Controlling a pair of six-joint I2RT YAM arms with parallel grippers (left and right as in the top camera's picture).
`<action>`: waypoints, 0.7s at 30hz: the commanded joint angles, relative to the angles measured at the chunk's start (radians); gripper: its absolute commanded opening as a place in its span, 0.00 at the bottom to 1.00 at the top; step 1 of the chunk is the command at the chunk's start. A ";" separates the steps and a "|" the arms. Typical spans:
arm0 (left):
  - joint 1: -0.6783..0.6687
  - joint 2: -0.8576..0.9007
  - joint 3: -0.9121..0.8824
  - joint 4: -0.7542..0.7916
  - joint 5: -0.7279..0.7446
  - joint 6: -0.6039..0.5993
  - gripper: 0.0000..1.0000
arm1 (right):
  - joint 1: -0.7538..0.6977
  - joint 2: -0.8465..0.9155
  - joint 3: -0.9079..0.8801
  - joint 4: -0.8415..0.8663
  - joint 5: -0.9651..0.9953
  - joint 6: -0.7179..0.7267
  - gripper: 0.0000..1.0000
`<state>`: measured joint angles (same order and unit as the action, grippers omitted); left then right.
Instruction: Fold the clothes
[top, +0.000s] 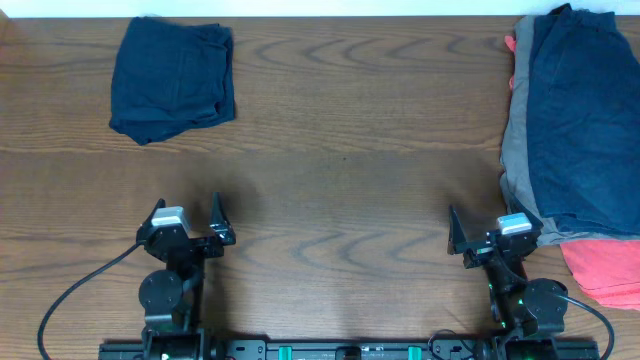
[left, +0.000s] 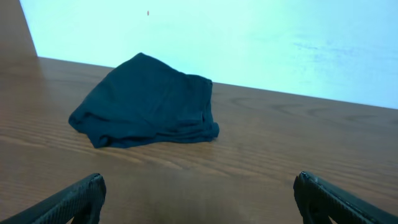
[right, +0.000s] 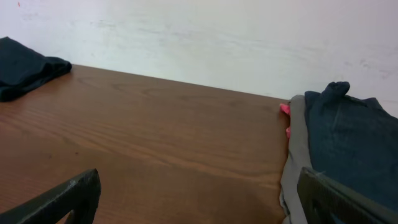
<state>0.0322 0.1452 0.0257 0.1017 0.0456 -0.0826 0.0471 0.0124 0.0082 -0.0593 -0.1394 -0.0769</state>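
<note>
A folded pair of navy shorts (top: 172, 80) lies at the far left of the desk (top: 340, 150), apart from the waiting pile (top: 575, 130) of navy, grey and coral clothes at its right edge, with both arms' jaws spread wide and empty, seemingly ready to fetch another.

Soft, even light falls from above on the table (top: 340, 150); the wood shows no hard glare and shadows are faint. From the left wrist, the wall (left: 261, 37) at 12 o'clock looks washed out, with a cold blue cast. From the right wrist it is neutral white. The fingers (left: 81, 196) of the left hand (left: 199, 180) and right hand (right: 199, 180), at 7 and 5 o'clock, are fairly sharp. The dark shorts (left: 149, 99) show little crease detail.
</note>
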 joint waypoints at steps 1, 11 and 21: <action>-0.006 -0.050 -0.022 -0.016 -0.003 -0.009 0.98 | -0.008 -0.007 -0.003 -0.003 0.005 0.009 0.99; -0.006 -0.143 -0.022 -0.102 0.000 -0.009 0.98 | -0.008 -0.007 -0.003 -0.003 0.005 0.009 0.99; -0.006 -0.143 -0.022 -0.171 0.000 -0.009 0.98 | -0.008 -0.007 -0.003 -0.003 0.004 0.009 0.99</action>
<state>0.0303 0.0109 0.0124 -0.0208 0.0505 -0.0822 0.0471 0.0124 0.0082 -0.0593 -0.1394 -0.0769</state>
